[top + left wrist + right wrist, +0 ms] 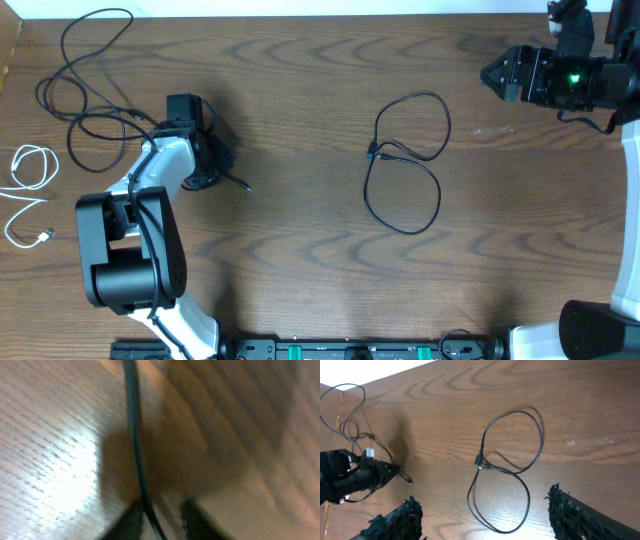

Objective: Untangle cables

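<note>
my left tool [222, 178] is down on the surface [300, 250], out toward 9 o'clock from the middle, and its jaws are clamped together on the tangled black cable [90, 70]. in the left wrist view that cable [134, 435] runs as a dark, blurred line from 12 o'clock down between my two fingertips [131, 521], which sit close on either side of it. seen from the right wrist, the left tool [395, 471] tapers to a point, with a short end of the cable sticking out past it toward 4 o'clock. the rest of this cable lies in loose overlapping loops at about 10 o'clock on the surface.

the white cable [30, 185] is curled at the far 9 o'clock edge, apart from the black one.

a looped black cable [405, 160] lies just right of the middle, crossing itself once so it forms a figure of eight, with its plug at the crossing.

my right tool [490, 73] hangs at 2 o'clock, well apart from that cable, jaws spread wide and holding nothing; its two fingers [395, 520] frame the looped cable [510, 467] in the wrist view.
</note>
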`<move>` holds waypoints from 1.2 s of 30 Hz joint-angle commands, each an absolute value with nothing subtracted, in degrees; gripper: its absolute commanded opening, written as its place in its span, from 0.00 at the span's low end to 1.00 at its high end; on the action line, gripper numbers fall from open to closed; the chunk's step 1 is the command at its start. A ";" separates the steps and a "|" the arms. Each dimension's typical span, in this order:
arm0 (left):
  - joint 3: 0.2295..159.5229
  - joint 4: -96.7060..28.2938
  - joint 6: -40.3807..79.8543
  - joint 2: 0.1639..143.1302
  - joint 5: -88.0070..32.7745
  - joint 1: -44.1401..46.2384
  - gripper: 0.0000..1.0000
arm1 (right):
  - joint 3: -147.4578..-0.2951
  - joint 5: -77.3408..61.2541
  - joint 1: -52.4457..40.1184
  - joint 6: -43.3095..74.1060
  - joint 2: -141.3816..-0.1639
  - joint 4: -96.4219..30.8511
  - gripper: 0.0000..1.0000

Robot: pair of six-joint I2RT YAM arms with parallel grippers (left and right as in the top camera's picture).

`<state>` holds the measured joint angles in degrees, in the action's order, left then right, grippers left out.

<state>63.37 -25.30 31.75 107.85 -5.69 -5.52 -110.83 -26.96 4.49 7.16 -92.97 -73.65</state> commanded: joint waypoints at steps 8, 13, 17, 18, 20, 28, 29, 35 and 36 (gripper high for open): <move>67.88 -14.70 30.68 111.07 -5.23 -7.81 0.08 | -110.34 -26.87 4.01 6.59 -93.01 -73.25 0.80; 82.02 -13.47 30.46 110.78 -5.26 -13.15 0.08 | -110.34 -26.85 4.01 6.59 -93.01 -73.03 0.80; 91.61 -10.33 27.38 110.93 -4.60 -16.25 0.08 | -110.34 -26.87 4.01 6.81 -93.01 -72.42 0.80; 93.36 -9.30 27.20 111.07 -3.42 -16.75 0.07 | -110.34 -26.89 4.01 6.87 -93.01 -72.23 0.79; 96.90 -6.90 26.37 111.44 -0.86 -17.63 0.07 | -110.32 -26.87 4.01 7.53 -93.01 -71.79 0.79; 106.13 -2.74 25.15 118.26 8.21 -23.07 0.08 | -110.30 -26.87 3.95 8.75 -93.01 -72.01 0.79; 106.13 -2.63 25.43 119.59 8.23 -24.18 0.08 | -110.28 -26.87 3.92 8.75 -93.01 -72.03 0.79; 106.10 -3.77 25.52 127.37 8.25 -28.03 0.08 | -110.13 -26.85 3.90 8.75 -93.01 -71.85 0.79; 106.10 -4.03 25.54 128.44 8.23 -28.32 0.08 | -110.13 -26.87 3.88 8.78 -93.01 -71.81 0.79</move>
